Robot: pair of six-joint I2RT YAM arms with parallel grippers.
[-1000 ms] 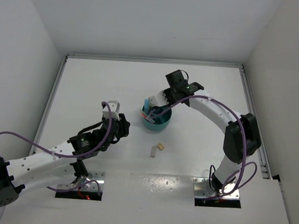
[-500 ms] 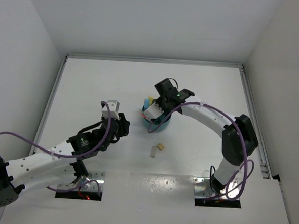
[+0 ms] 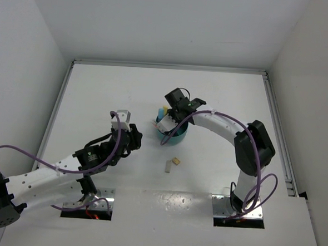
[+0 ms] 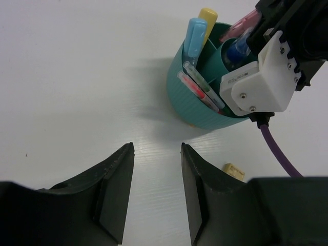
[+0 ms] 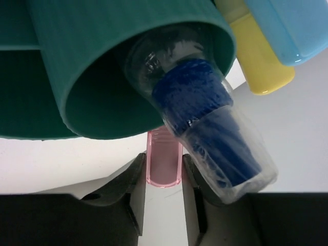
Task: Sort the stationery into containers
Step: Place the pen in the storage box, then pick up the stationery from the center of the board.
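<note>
The round teal organiser (image 3: 173,136) stands mid-table and also shows in the left wrist view (image 4: 197,110). It holds a light-blue marker (image 4: 195,36), a yellow marker (image 4: 207,18), thin pens (image 4: 200,92) and a clear-blue pen (image 5: 205,128). My right gripper (image 3: 171,117) hangs over the organiser. In the right wrist view, my right gripper (image 5: 164,171) is opening around a pink marker (image 5: 164,165) that sits just behind the central cup (image 5: 102,61). A tan eraser and a pale grey one lie on the table in front of the organiser. My left gripper (image 3: 132,138) (image 4: 156,151) is open and empty, left of the organiser.
White walls close the table on the left, back and right. The right arm's purple cable (image 4: 277,148) hangs beside the organiser. One eraser (image 4: 234,171) lies just right of my left gripper's right finger.
My right gripper has moved left and lower over the organiser with the pink marker. The left arm has not moved.
</note>
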